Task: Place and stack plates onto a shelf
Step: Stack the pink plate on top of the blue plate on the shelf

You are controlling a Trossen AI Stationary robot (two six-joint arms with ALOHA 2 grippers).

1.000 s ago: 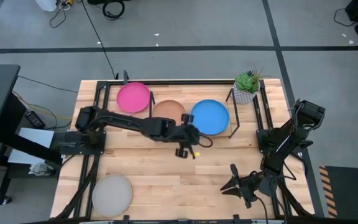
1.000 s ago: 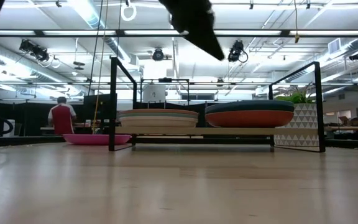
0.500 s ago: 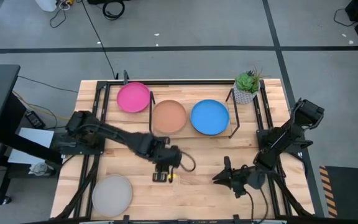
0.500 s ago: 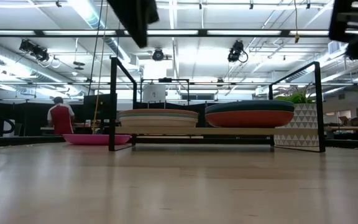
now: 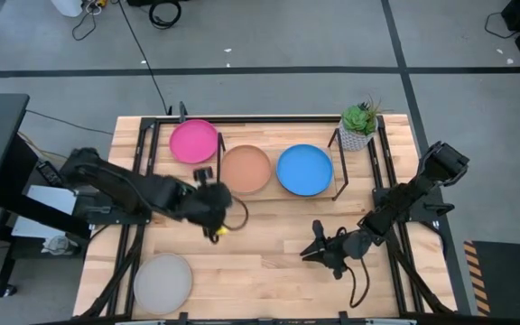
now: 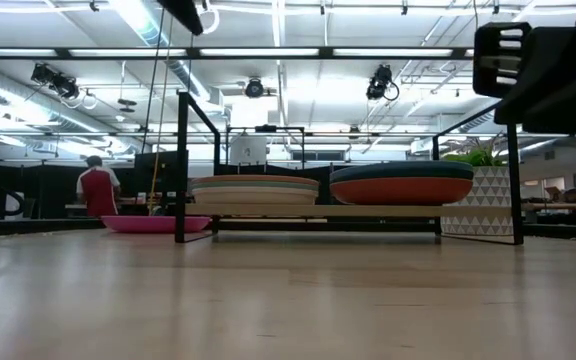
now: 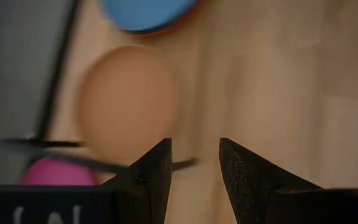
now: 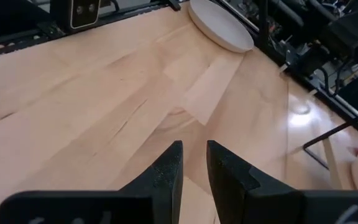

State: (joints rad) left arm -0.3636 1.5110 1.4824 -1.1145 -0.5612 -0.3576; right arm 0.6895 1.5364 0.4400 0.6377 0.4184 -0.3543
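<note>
In the high view the shelf stands at the table's far side and bears two stacks, one topped by the tan plate, one by the blue plate. The magenta plate lies flat on the table beside the shelf's left end, and the grey plate lies flat at the near left corner. My left gripper hovers near of the tan plate, open and holding nothing. My right gripper hovers over bare wood near of the blue plate, open by a narrow gap and holding nothing.
A small potted plant stands at the shelf's right end. Black frame rails run along the table's left and right sides. Bare wood lies between the two grippers and the near edge. A person stands far off in the room.
My left gripper has drawn back from the shelf's front, swinging toward the table's left, first toward the near edge and then slightly back. My right gripper has moved toward the table's left, away from the right rail. No plate has moved.
</note>
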